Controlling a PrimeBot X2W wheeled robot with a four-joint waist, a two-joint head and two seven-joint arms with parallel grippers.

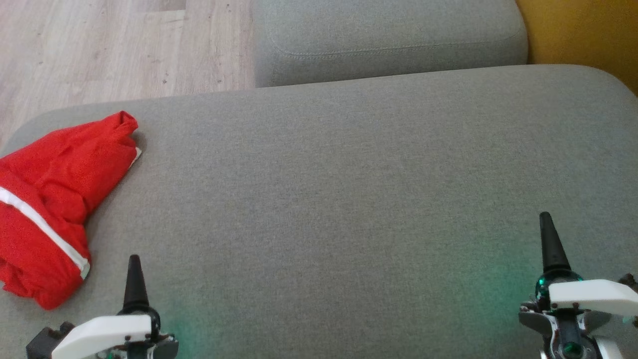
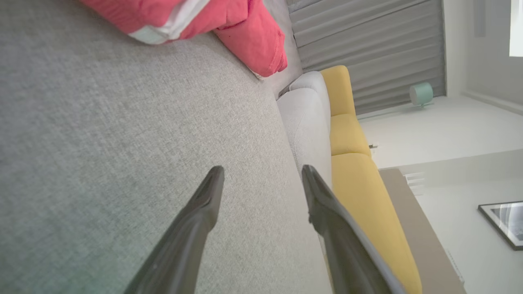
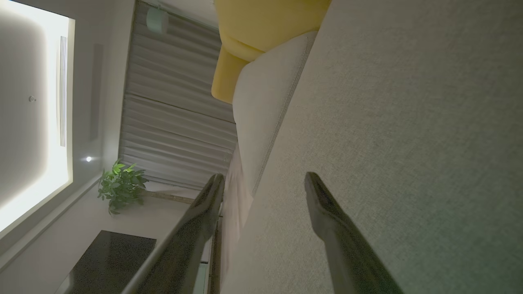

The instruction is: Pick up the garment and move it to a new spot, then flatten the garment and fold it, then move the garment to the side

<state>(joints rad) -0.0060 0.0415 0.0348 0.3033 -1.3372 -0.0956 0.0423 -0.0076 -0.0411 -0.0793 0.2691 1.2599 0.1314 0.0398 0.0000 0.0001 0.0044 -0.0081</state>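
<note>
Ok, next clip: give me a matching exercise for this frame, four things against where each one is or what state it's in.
Things:
1. garment
2. left gripper
3. right gripper
4. floor

Places or states:
a. pale wood, beyond the far left edge of the cushion
b. red with a white stripe, crumpled at the cushion's left end
c. fingers open, over bare cushion on the right
d. fingers open, close to the red cloth but not touching it

Pairs: 1-b, 2-d, 3-c, 4-a
</note>
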